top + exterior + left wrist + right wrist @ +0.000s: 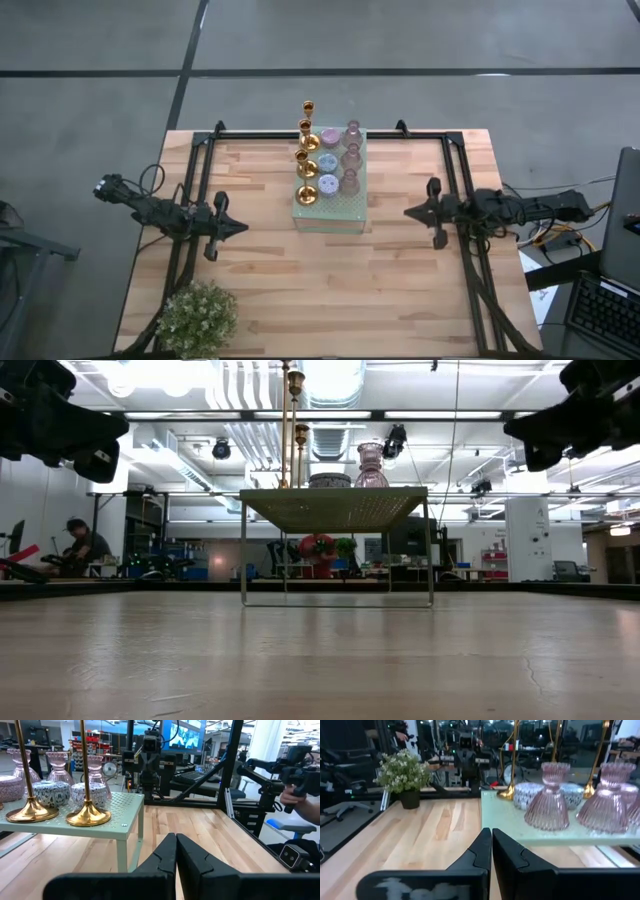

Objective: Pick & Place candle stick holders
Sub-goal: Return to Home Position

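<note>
A bushy plant (197,318) sits at the near-left corner of the wooden table (300,280). Farther in, the left gripper (243,228) hangs over the table's left side and the right gripper (408,211) over its right side. Each points inward and is well apart from everything. Both wrist views show the 2 dark fingers pressed together, holding nothing.

Between the grippers, toward the far edge, stands a pale green perforated shelf (335,212). It carries 9 holders in 3 rows running near to far:
- **Left edge:** 3 slim gold candlesticks (306,160) with round flared bases.
- **Middle:** 3 squat patterned pots (328,162), blue-and-white and pinkish.
- **Right edge:** 3 ribbed pink glass holders (350,157) with narrow waists.

All stand upright.

The high view alone shows the full count and the rows. The low view shows what it cannot: the shelf (335,508) is raised on thin legs with open space beneath. Gold stems, 1 squat pot and 1 pink glass holder rise above its top. A seated person (85,545) is far back in the room.

The left wrist view brings the gold bases (88,815) and the patterned pots (90,794) close. The right wrist view shows the ribbing of the pink glass (548,800) and, beyond it, the plant (404,772).
</note>
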